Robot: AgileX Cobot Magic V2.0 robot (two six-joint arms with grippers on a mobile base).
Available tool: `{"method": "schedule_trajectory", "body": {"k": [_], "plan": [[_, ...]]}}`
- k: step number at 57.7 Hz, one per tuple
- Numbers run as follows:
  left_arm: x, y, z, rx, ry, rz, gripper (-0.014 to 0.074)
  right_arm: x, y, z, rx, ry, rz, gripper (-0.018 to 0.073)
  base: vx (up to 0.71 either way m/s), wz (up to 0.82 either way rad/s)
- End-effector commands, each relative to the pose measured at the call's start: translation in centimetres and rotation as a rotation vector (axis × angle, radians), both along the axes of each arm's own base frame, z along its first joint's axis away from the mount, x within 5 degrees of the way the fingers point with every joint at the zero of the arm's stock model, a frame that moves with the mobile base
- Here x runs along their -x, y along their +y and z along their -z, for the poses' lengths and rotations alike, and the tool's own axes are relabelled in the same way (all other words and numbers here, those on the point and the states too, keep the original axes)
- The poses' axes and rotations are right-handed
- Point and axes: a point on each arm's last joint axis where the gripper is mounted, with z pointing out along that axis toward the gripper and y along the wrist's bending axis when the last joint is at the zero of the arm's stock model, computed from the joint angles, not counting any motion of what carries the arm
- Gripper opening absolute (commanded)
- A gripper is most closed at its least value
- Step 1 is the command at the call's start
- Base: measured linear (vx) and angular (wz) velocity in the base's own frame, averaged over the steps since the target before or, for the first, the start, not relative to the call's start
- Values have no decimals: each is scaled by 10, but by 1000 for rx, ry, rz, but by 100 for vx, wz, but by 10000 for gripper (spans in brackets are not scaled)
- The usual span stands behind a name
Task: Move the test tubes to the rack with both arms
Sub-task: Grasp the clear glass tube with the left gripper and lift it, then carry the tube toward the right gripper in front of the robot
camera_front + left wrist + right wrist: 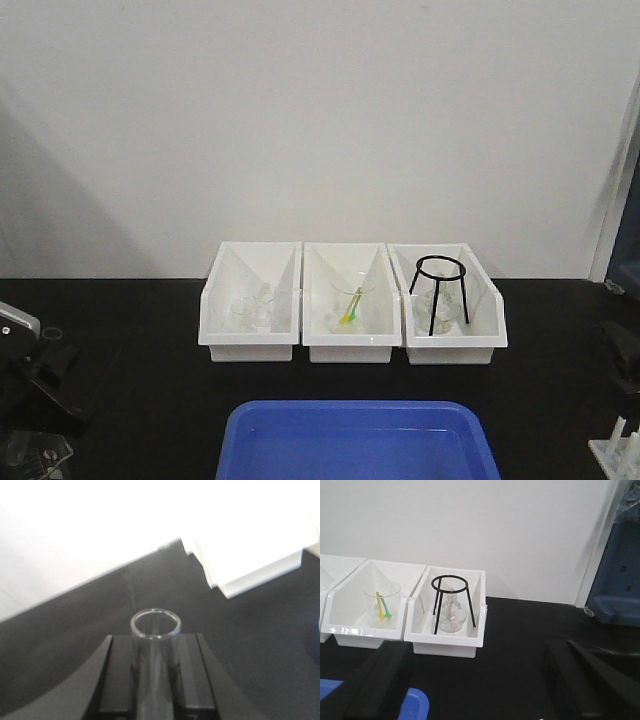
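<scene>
In the left wrist view, the nearest thing is the left pincer. Its two black fingers are pressed on a test tube, one on each side. The tube lies along the gap between the fingers, and its open rim sticks out a little past the fingertips, pointing away from the camera. Under it is the black counter, which looks slanted in this view, so the wrist is tilted. The corner of a white bin is further away, to the upper right.

In the right wrist view, the right pincer is spread wide, with one dark finger at each side and nothing between them. It hangs above the counter and points to the bins.

In the front view, the blue tub is nearest, at the bottom middle. The left arm is low at the left edge and the right arm is at the right edge. The white rack stands on the counter in the bottom right corner, just below the right arm and well apart from the left arm.

Behind the tub, three white bins stand in a row. The middle one holds a beaker with a yellow and a green stick in it. The right one holds a black tripod that stands over a glass flask. The white wall is the farthest.
</scene>
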Motion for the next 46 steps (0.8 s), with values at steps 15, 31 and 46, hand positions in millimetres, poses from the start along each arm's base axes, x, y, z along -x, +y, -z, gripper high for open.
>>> {"method": "schedule_trajectory", "body": {"k": [15, 31, 46], "plan": [[28, 1, -71, 88, -309, -2, -20, 0, 0, -20, 18, -116, -2, 573, 0, 0], [53, 5, -101, 272, -405, -9, -17, 0, 0, -20, 18, -117, -2, 573, 0, 0], [65, 6, -110, 820, -336, -29, -17, 0, 0, -21, 10, -133, -2, 573, 0, 0]]}}
